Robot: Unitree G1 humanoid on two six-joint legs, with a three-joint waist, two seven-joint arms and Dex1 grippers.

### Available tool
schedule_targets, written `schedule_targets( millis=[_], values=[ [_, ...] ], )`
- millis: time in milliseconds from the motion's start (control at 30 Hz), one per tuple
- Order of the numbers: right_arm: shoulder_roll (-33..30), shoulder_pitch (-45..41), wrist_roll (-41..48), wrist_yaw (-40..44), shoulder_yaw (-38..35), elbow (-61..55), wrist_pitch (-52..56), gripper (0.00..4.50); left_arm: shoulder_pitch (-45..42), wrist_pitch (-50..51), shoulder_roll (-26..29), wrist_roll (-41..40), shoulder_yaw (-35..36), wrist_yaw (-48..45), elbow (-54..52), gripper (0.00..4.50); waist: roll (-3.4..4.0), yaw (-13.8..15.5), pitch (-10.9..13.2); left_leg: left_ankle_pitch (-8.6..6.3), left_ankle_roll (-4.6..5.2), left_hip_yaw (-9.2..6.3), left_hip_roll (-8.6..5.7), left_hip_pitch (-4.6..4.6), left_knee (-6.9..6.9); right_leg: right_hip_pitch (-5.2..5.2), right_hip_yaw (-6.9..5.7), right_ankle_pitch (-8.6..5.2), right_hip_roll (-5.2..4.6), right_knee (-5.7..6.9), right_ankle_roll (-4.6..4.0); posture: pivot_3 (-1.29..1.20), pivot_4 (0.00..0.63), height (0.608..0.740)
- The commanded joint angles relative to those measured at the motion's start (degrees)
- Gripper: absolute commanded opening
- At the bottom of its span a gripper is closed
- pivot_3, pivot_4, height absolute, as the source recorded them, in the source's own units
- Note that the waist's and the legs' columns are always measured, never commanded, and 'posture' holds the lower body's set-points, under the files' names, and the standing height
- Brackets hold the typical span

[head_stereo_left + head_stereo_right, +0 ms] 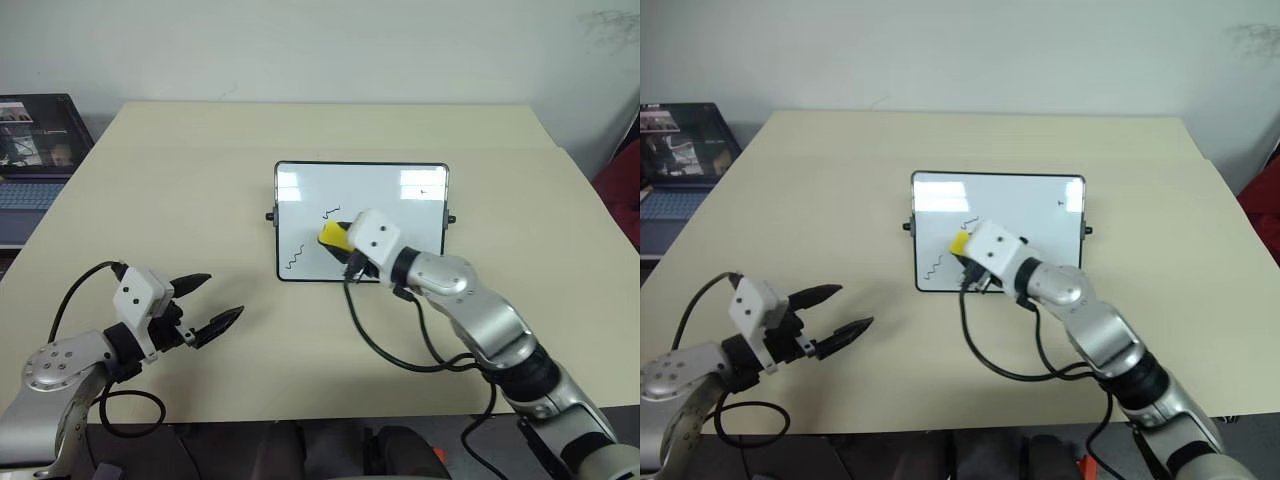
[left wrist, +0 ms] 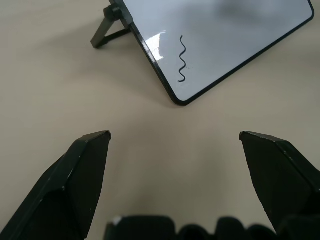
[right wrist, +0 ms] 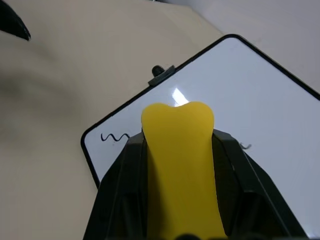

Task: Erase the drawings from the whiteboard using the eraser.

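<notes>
Whiteboard (image 1: 400, 190) w/ 2 visible drawings (image 1: 294, 258), right hand (image 1: 345, 248) pinching 1 eraser (image 1: 333, 236), left hand (image 1: 212, 303) spread.

Right end effector (image 1: 970, 262) grips eraser (image 1: 959, 243) over whiteboard (image 1: 1030, 205).

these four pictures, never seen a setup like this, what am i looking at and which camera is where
It is a two-armed robot at a beige table. The two wide pictures come from cameras in its head, looking down over its arms. The other two come from cameras on its wrists, looking along its black jaws.

On the table lies a small whiteboard with black squiggles; the zigzag is plainest. The right gripper is shut on a yellow eraser over the board. The left gripper is open and holds nothing. A laptop sits at the far left.
</notes>
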Motion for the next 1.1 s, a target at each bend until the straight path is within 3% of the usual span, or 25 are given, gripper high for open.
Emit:
schedule_targets(
  millis=[33,200,733,1100],
  values=[
    [2.17,-6.27,-7.25,0.72,4.40,3.95,-1.56,1.35,0.61,-0.26,1.36,-0.61,1.52,-1.34,-1.24,4.50,-0.01,-0.04,0.00,0.00,0.00,0.00,0.00,-0.01,0.00,-0.02,0.00,0.00,0.00,0.02,0.00,0.00,0.150,0.740],
    [4.65,-10.60,-13.92,2.16,8.55,9.72,-3.98,1.35,2.45,-0.03,2.01,-0.87,2.37,-2.59,-2.11,4.50,-0.08,-0.02,-0.04,0.00,0.00,-0.01,0.06,-0.07,-0.02,-0.33,0.01,0.01,0.00,0.07,-0.01,0.00,0.150,0.740],
    [9.89,-13.01,-18.17,5.75,6.02,21.54,-6.57,1.34,3.96,1.04,2.13,-0.98,1.83,-3.59,-5.33,4.50,-0.19,0.00,-0.09,0.00,0.00,-0.03,0.04,-0.31,0.02,-0.42,-0.04,0.01,-0.06,0.25,-0.03,0.00,0.150,0.740],
    [10.00,-8.52,-20.16,13.19,9.43,25.08,-5.17,1.34,1.69,1.67,1.31,-0.84,-0.06,-3.07,-5.92,4.50,-0.22,-0.03,-0.12,0.01,0.00,-0.05,0.04,-0.23,0.10,-0.44,-0.04,0.01,-0.06,0.56,-0.02,0.00,0.150,0.740]
  ],
)
